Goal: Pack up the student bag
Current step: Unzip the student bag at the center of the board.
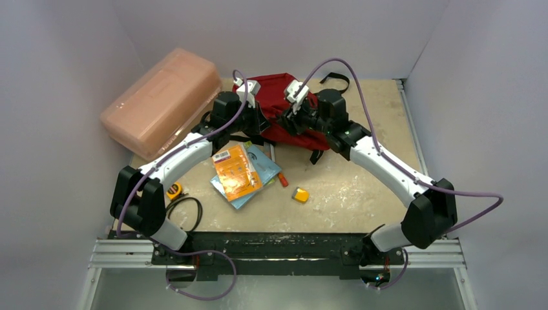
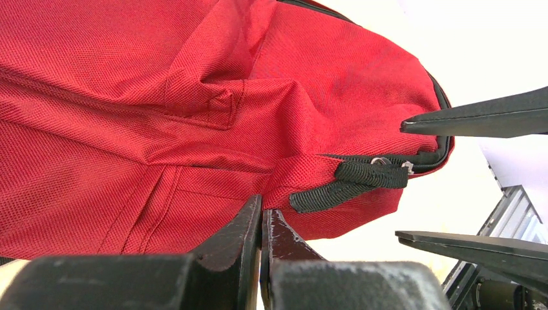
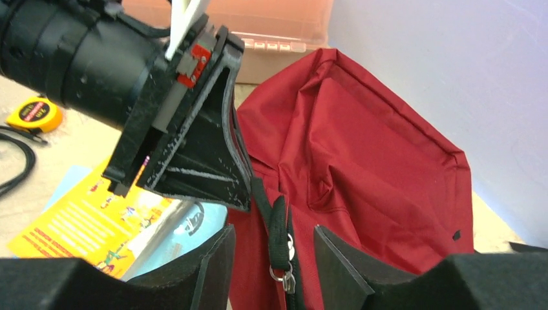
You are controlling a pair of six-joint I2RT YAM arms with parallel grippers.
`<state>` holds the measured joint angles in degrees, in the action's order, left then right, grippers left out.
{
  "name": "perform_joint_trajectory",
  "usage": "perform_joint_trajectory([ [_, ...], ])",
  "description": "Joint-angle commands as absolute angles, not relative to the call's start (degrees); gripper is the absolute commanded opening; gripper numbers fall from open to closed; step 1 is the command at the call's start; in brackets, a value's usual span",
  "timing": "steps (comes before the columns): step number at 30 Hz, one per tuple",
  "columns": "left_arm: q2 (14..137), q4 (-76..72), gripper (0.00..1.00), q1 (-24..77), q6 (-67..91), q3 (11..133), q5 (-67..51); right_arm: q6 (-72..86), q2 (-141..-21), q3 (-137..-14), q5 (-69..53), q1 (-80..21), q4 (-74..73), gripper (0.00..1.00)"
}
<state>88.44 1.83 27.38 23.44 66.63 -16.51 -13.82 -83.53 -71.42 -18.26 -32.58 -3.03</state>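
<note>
Left gripper apparently pinching student bag

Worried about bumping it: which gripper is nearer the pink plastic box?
Left. The left gripper is at the student bag's side facing the pink box; the right gripper is beyond it, farther across the bag.

No legible text anywhere; orange booklet print too small.
</note>
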Motion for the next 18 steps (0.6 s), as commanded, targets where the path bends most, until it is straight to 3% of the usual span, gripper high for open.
perform_joint_trajectory([
  [1,86.21,-2.35,0.0,26.98,24.69,68.99,-18.38,-18.84,-80.5,-69.64,-14.16,-33.57,-2.84,0.53],
  [5,86.22,-2.29,0.0,26.98,24.59,68.92,-18.45,-20.69,-81.17,-69.36,-12.14,-33.78,-2.8,0.52],
  [13,86.16,-2.11,0.0,26.98,24.26,68.99,-18.11,-20.8,-81.91,-69.13,-9.16,-33.78,-1.67,0.38],
  [18,86.31,-2.28,0.0,26.98,24.52,69.01,-18.53,-21.14,-81.33,-68.17,-12.44,-34.1,-0.74,0.48],
])
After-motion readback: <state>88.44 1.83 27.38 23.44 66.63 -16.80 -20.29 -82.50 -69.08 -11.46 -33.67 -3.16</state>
